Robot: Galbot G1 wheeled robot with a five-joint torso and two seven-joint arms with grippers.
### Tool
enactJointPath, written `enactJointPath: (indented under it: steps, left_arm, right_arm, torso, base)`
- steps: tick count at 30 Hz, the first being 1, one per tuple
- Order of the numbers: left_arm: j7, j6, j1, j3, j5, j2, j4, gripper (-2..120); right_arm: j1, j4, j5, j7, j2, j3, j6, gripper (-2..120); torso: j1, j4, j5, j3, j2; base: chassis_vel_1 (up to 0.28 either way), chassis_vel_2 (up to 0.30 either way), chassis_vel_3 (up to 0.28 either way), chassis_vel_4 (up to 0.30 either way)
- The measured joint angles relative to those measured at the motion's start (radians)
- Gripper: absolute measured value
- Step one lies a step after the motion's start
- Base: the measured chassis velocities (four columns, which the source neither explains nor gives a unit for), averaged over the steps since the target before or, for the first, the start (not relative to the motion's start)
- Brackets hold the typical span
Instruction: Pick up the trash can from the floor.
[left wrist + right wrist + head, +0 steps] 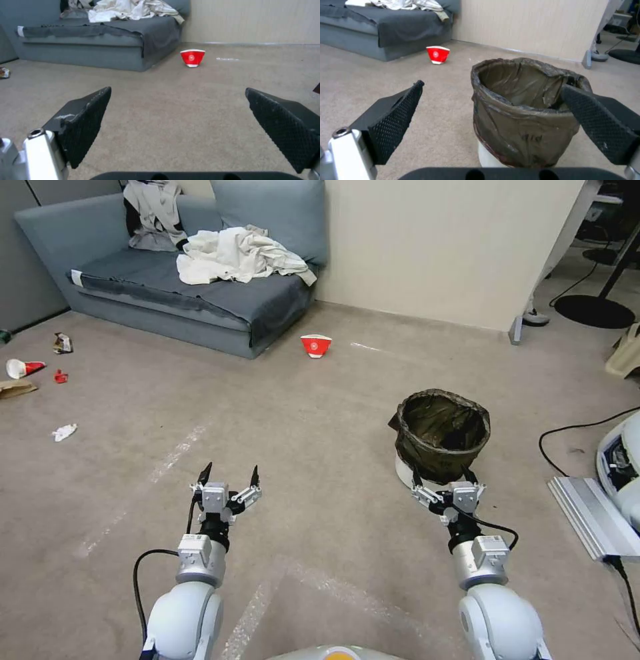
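The right end effector (445,473) sits low over the floor (320,447), directly in front of the bin (442,433), on the robot's side of it. Its fingers are spread wide and hold nothing. In the right wrist view the right end effector (493,100) faces the bin (523,112): one finger (395,120) stands clear of the bin with bare carpet between, and the other finger (600,122) overlaps the rim at the far side, though contact cannot be confirmed. The bin stands upright on the floor (386,75), to the right of centre in the head view. Its dark olive bag (437,447) is folded over the rim and covers most of the wall, leaving a white band exposed at the base. The left end effector (228,473) is held forward over bare carpet, well apart from the bin, with fingers equally wide open and empty. In the left wrist view the left end effector (176,100) points toward a red-and-white bowl (192,57) on the floor (173,125) near the corner of a grey sofa (96,47). In the head view the bowl (315,346) lies beyond the bin and to its left, beside the sofa (180,280), which carries a heap of pale cloth (233,257).
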Motion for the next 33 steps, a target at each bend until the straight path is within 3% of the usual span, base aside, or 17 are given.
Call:
enactJointPath:
  steps: [29, 33]
  left_arm:
    - [-0.001, -0.004, 0.008, -0.004, -0.002, 0.001, -0.003, 100]
    - [-0.041, -0.089, 0.129, -0.076, -0.047, 0.018, -0.110, 100]
  right_arm:
    - [-0.004, 0.005, 0.000, 0.000, 0.002, -0.001, 0.000, 100]
    - [-0.075, 0.137, -0.016, 0.020, 0.045, -0.048, 0.002, 100]
  torso:
    - [0.000, 0.0000, 0.0000, 0.000, 0.000]
    - [0.000, 0.0002, -0.0002, 0.000, 0.000]
  base:
    - [0.000, 0.000, 0.000, 0.000]
    - [0.000, 0.000, 0.000, 0.000]
